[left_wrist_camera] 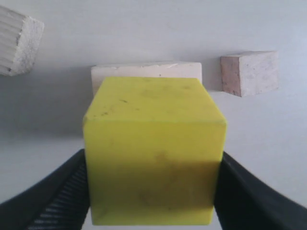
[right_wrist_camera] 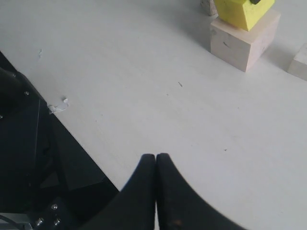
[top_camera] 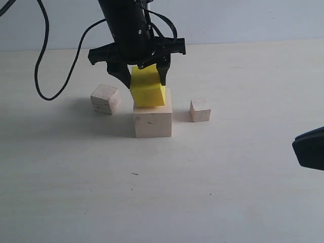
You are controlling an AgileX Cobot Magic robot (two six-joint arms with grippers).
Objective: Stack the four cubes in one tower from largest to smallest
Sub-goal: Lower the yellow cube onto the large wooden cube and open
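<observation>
Left tool (top_camera: 145, 83) grips yellow cube (top_camera: 148, 92) — tilted on block (top_camera: 152, 122).

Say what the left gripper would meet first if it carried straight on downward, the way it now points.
The large pale wood cube, right beneath the left gripper; its yellow cube looks close to touching the top, perhaps already.

- The table (top_camera: 76, 192) fills most of every view; its top is pale cream, matt and smooth, with faint streaks.
- Behind the table's far edge stands a plain wall (top_camera: 253, 20), pale blue-grey.
- Light on the table is soft and even, and the shadows there are faint and blurred.
- A tiny dark speck (top_camera: 134, 174) lies on the table's top.
- A small white scrap (right_wrist_camera: 57, 106) lies just beside one table edge in the right wrist view; beyond that edge black machine parts with shiny bolts can be made out.
</observation>
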